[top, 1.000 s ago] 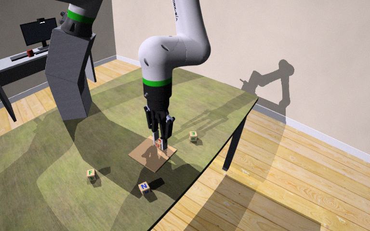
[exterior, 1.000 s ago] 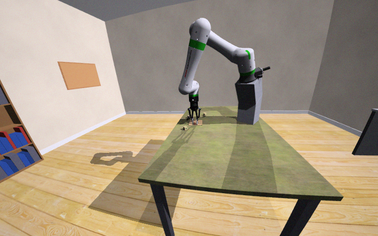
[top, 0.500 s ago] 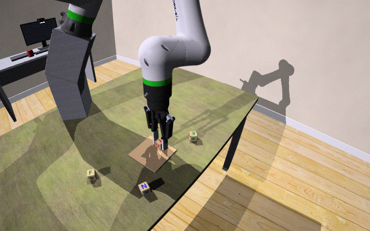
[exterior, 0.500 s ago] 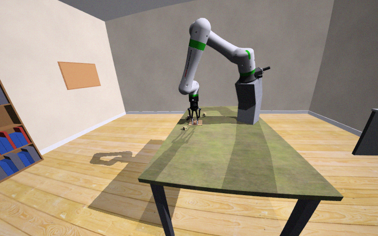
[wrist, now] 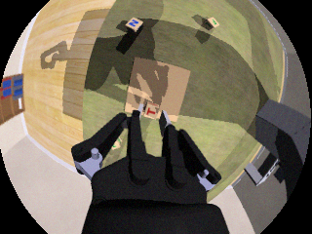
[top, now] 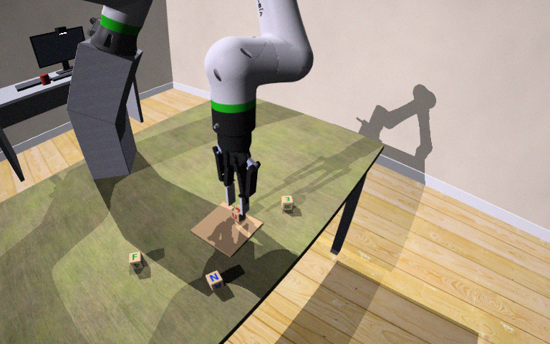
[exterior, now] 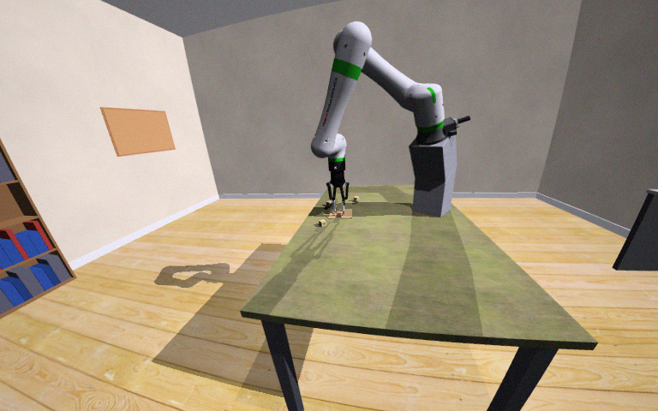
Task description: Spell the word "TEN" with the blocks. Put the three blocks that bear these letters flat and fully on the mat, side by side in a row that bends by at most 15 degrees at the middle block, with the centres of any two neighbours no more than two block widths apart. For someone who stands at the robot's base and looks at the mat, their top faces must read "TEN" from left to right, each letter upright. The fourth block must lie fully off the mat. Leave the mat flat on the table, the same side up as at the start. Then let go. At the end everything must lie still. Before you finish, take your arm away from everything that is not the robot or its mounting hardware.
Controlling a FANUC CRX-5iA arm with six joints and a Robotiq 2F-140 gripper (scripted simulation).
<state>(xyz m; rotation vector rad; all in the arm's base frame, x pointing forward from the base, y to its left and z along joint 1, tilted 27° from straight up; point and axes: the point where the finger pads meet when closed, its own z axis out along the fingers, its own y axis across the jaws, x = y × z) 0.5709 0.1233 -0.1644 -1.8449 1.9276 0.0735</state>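
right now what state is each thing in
gripper: partly open, fingers astride the red-letter block
red-letter block: flat on the mat, near the middle of one edge
mat: flat on the table
E block: on the table, off the mat
N block: on the table, off the mat
F block: on the table, off the mat

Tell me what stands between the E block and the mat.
Nothing visible lies between the E block and the mat. The hand stands at the middle of the mat's edge facing the E block, loosely straddling the red-lettered block there.
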